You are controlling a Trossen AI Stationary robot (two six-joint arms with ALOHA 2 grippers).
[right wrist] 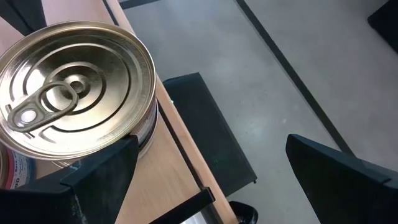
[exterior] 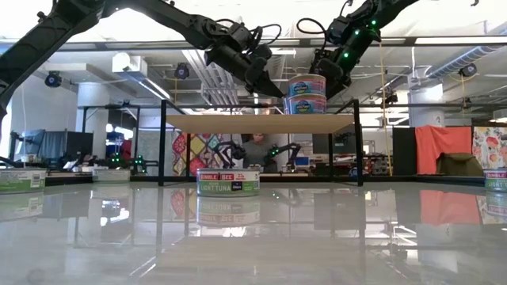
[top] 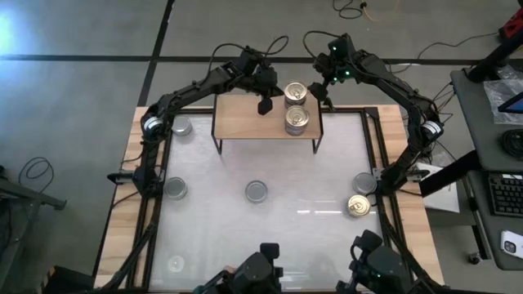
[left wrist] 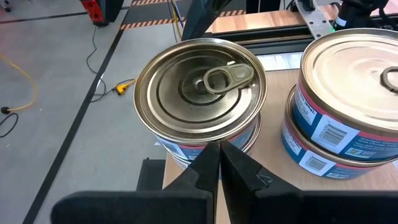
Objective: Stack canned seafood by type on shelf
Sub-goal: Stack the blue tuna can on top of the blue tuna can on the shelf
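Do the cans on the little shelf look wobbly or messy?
A little. On the shelf, the gold-topped stack has its top can sitting slightly off-centre on the can below. The silver-topped stack beside it looks offset too. Nothing is spilled or dented.

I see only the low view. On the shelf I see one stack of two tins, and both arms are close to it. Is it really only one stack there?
Observer: No. From above, the shelf carries two stacks, one behind the other along your line of sight: a gold-topped stack and a silver-topped stack.
Operator: Thank you. Does the arm with the green lights hold the upper tin?
Observer: No. That is the right arm, and its wrist view shows the right gripper open and empty; the gold-topped stack lies by one finger, not between the two.
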